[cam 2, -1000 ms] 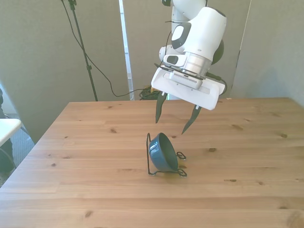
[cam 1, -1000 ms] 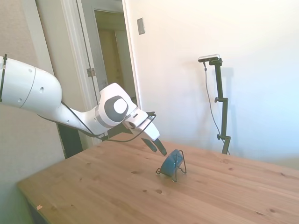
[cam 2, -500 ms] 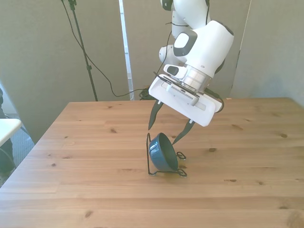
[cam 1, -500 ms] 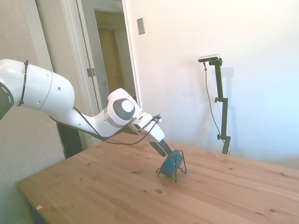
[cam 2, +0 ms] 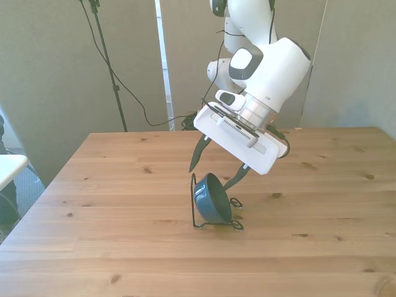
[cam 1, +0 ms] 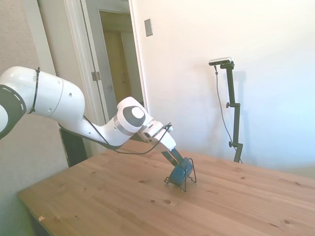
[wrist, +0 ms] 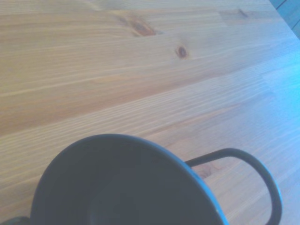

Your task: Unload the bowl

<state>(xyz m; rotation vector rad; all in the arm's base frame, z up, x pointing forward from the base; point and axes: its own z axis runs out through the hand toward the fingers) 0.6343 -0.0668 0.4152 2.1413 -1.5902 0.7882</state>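
Teal bowl (cam 2: 211,199) rim partly behind pincer (cam 2: 213,171)

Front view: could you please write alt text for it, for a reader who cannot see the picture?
A white robot arm lowers its open gripper over a small teal-blue bowl, one finger on each side of the rim. The bowl stands tilted on its edge in a thin dark wire stand on a wooden table.

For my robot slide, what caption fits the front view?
Open gripper straddles the teal bowl, propped on edge in a wire stand on the wooden table.
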